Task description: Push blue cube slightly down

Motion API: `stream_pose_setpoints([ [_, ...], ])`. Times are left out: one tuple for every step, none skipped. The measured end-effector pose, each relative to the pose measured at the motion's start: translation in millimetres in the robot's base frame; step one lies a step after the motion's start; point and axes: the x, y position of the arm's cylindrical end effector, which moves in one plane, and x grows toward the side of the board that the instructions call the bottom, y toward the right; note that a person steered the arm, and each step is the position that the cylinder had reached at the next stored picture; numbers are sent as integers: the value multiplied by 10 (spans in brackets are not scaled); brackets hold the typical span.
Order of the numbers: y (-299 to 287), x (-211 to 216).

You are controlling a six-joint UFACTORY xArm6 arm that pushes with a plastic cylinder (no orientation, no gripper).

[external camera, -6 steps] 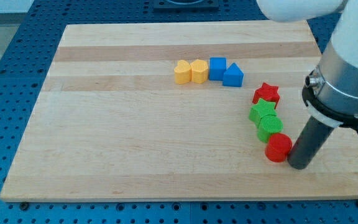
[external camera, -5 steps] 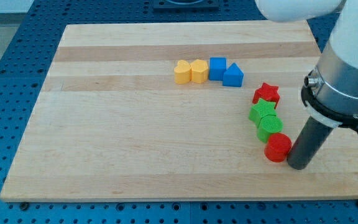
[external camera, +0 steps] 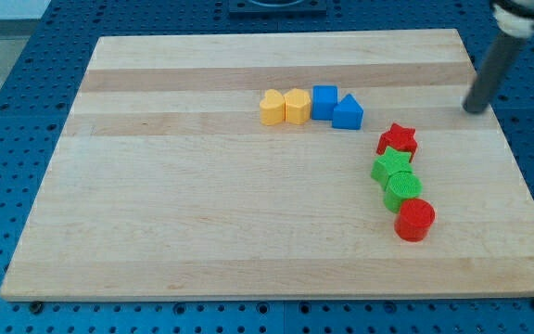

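The blue cube [external camera: 324, 101] sits on the wooden board [external camera: 202, 204] in the upper middle, in a row with a yellow heart block [external camera: 271, 108] and a yellow hexagon block [external camera: 297, 107] on its left and a blue triangular block [external camera: 348, 113] touching its right. My tip [external camera: 474, 109] is at the board's right edge near the view's top right, far to the right of the blue cube and touching no block.
A curved line of blocks lies at the right: a red star [external camera: 398, 140], a green star [external camera: 393, 165], a green cylinder [external camera: 402, 190] and a red cylinder [external camera: 415, 220]. The board lies on a blue perforated table [external camera: 7, 111].
My tip has moved from beside the red cylinder at the lower right up to the board's upper right edge. The blocks have not moved.
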Motion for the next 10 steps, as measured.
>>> stream_pose_setpoints([
  [-480, -784],
  [-1460, -1249],
  [-2771, -1252],
  [-3850, -822],
  [-3807, -770],
  [-3372, -770],
  [-3010, -770],
  [-2645, -765],
  [-2255, -631],
  [-1976, -480],
])
